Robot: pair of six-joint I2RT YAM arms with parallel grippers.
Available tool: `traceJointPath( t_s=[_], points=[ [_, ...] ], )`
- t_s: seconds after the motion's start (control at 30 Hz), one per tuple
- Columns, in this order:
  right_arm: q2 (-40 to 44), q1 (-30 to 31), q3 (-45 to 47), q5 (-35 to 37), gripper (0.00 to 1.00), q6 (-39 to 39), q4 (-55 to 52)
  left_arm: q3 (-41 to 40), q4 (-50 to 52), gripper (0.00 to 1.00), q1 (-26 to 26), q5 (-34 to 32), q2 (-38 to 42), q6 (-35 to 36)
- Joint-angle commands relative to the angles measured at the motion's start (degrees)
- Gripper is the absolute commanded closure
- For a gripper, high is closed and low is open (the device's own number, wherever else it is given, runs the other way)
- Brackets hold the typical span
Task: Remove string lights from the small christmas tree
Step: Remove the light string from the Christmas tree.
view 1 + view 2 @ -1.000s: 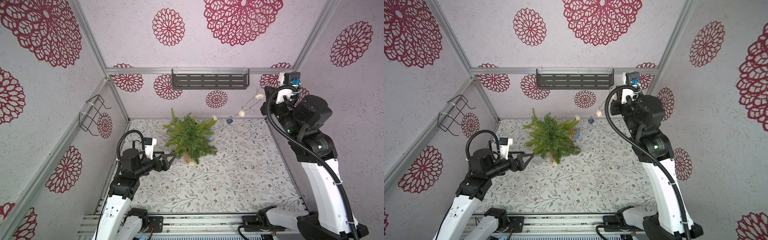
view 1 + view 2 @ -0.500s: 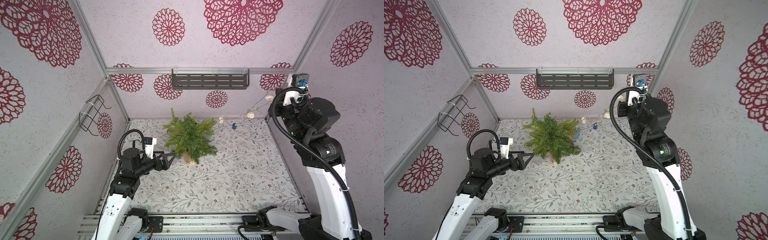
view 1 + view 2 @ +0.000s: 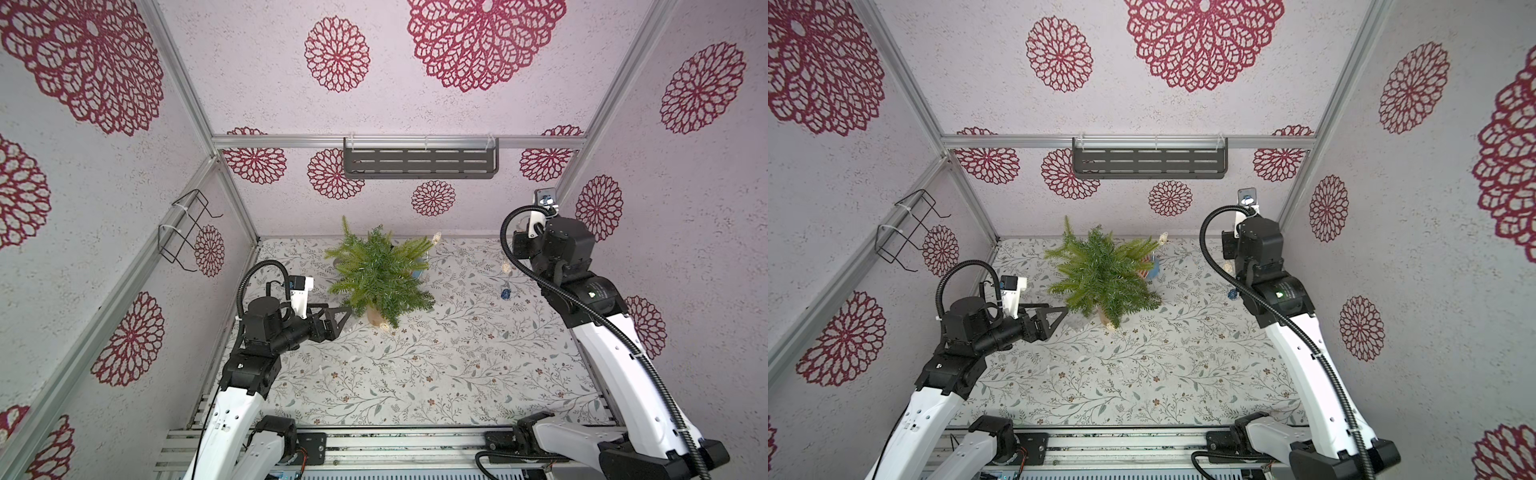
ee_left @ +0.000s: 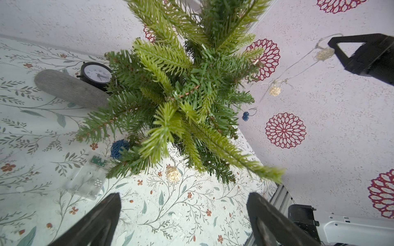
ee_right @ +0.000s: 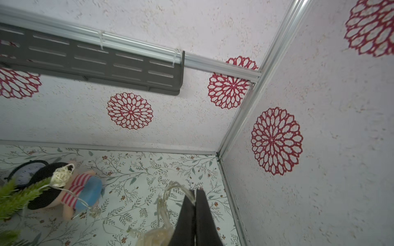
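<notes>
The small christmas tree (image 3: 380, 274) (image 3: 1102, 278) stands upright at the back middle of the table. The string lights run off its right side: a cream ball (image 3: 436, 237) hangs on a branch tip, while a cream ball (image 3: 506, 267) and a blue ball (image 3: 505, 294) hang near the right arm. Under the branches I see a blue ball (image 4: 119, 148), a cream ball (image 4: 173, 173) and the clear box (image 4: 89, 176). My right gripper (image 5: 195, 192) (image 4: 332, 42) is shut on the wire. My left gripper (image 3: 345, 311) (image 4: 184, 196) stands open just left of the trunk, holding nothing.
Behind the tree are a black alarm clock (image 4: 97, 73), a grey oblong object lying flat (image 4: 68, 87) and a plush toy with red stripes and blue (image 5: 81, 191). A grey shelf (image 3: 419, 163) hangs on the back wall and a wire rack (image 3: 185, 230) on the left wall.
My right arm has moved downward with the wire, dragging the cream and blue balls right, away from the tree. The left arm has not moved.
</notes>
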State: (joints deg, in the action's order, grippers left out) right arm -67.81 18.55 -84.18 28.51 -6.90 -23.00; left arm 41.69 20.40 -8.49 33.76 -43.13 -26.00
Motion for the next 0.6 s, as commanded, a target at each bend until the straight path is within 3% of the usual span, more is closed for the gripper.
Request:
traceJointPath(
  t_s=[0.0, 0.23, 0.47, 0.57],
  points=[
    [-1.67, -1.75, 1.83, 1.6, 1.0, 2.52, 4.21, -0.6, -2.34, 0.03, -0.26, -0.36, -0.05, -0.6],
    [-7.56, -7.05, 2.04, -0.49, 1.0, 5.57, 5.42, -0.16, -2.85, 0.03, -0.28, 0.17, -0.72, -1.25],
    [-14.98, -7.93, -16.84, -4.9, 1.0, 1.52, 4.9, 1.64, -1.83, 0.04, -0.32, 0.16, -2.22, -0.62],
    [-18.12, -7.92, -23.38, -10.45, 1.0, -0.18, 6.38, 1.56, -2.67, 0.04, -0.36, 0.52, -3.12, -1.37]
  ],
)
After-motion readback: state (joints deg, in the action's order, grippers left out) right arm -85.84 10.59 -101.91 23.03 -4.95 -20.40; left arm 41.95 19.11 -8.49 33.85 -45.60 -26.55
